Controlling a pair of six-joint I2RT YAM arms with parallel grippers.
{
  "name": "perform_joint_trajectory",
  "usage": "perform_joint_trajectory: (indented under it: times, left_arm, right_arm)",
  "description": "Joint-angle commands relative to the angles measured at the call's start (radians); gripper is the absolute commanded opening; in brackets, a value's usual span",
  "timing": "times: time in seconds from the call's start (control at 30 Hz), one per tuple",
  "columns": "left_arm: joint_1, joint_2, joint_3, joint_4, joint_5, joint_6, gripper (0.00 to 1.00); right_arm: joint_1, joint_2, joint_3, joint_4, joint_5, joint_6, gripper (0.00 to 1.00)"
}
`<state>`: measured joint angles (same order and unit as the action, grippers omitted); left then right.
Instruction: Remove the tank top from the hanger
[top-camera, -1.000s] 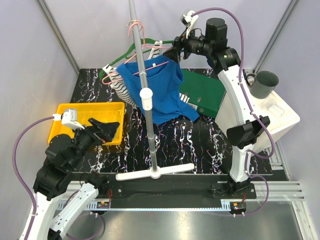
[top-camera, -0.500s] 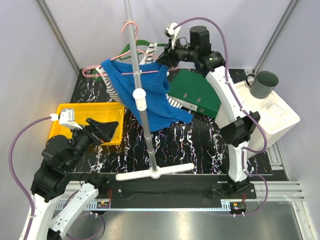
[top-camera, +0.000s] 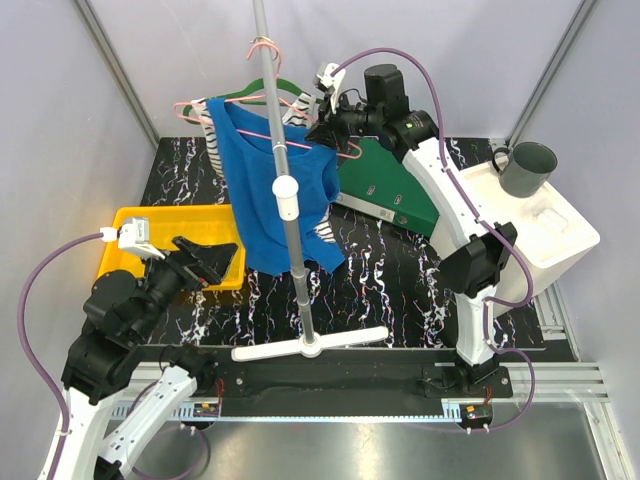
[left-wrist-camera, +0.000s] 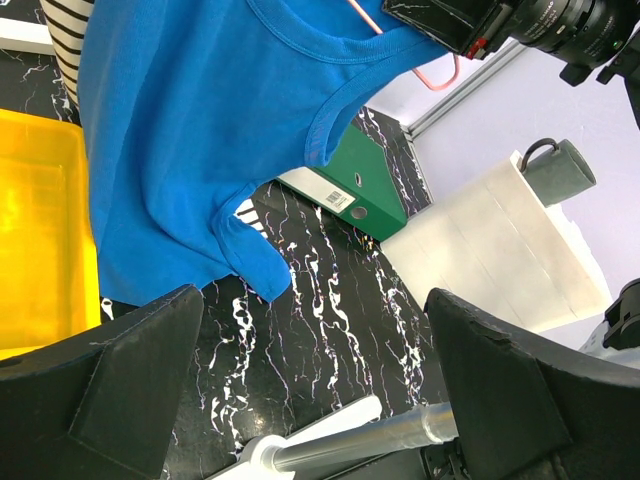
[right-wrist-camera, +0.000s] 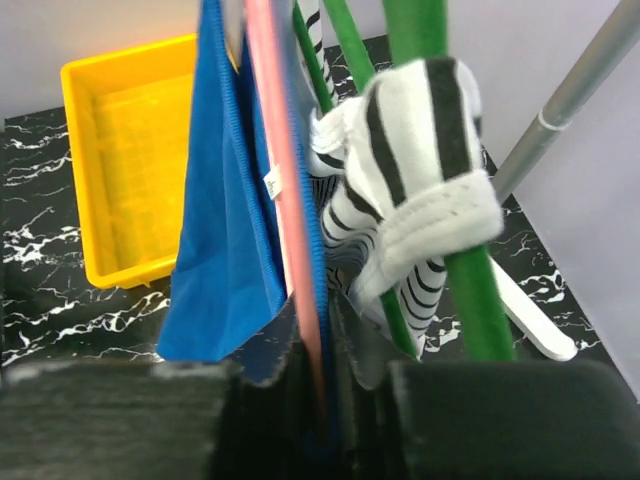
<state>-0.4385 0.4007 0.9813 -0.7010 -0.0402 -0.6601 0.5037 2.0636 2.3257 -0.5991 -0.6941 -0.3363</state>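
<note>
The blue tank top (top-camera: 275, 190) hangs on a pink hanger (top-camera: 215, 101) from the rack pole (top-camera: 290, 235). It also shows in the left wrist view (left-wrist-camera: 190, 150). High at the hanger's right end, my right gripper (top-camera: 325, 135) is shut. In the right wrist view the pink hanger (right-wrist-camera: 275, 150) and the tank top's blue edge (right-wrist-camera: 225, 230) run down between its jaws (right-wrist-camera: 325, 360). My left gripper (top-camera: 215, 258) is high at the left over the tray, open and holding nothing (left-wrist-camera: 315, 380), well away from the garment.
A striped garment (right-wrist-camera: 420, 170) on a green hanger (top-camera: 285, 88) hangs just behind the tank top. The rack's white foot (top-camera: 310, 345) lies near the front. A yellow tray (top-camera: 180, 210) is at the left, a green binder (top-camera: 390, 190) and a white box with a grey mug (top-camera: 530, 168) at the right.
The right gripper has closed on the hanger's right end and moved left. Both hangers and garments have swung left round the pole. The left arm has not moved.
</note>
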Motion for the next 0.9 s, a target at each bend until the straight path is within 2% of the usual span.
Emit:
perform_joint_trajectory:
  times: [0.0,0.07,0.47,0.57,0.67,0.87]
  left_arm:
    - [-0.005,-0.014,0.019,0.051,0.007,0.004,0.99]
    - [-0.005,-0.013,0.023,0.049,0.01,0.005,0.99]
    - [-0.005,-0.016,0.031,0.054,0.037,-0.013,0.99]
    - [-0.005,-0.004,0.042,0.054,0.075,-0.001,0.99]
    - [-0.005,0.01,0.062,0.054,0.091,0.02,0.99]
    - [-0.005,0.049,0.102,0.052,0.112,0.076,0.98]
  right_arm:
    - [0.001,-0.077,0.005,0.021,-0.004,0.002,0.04]
    - [0.001,-0.089,0.0,0.024,-0.022,0.013,0.0]
    - [0.001,-0.226,-0.063,0.058,-0.1,0.121,0.0]
    - [0.001,-0.298,-0.121,0.058,-0.068,0.163,0.0]
    - [0.002,-0.388,-0.236,0.073,-0.004,0.221,0.0]
    - [0.001,-0.612,-0.595,0.157,0.151,0.368,0.0]
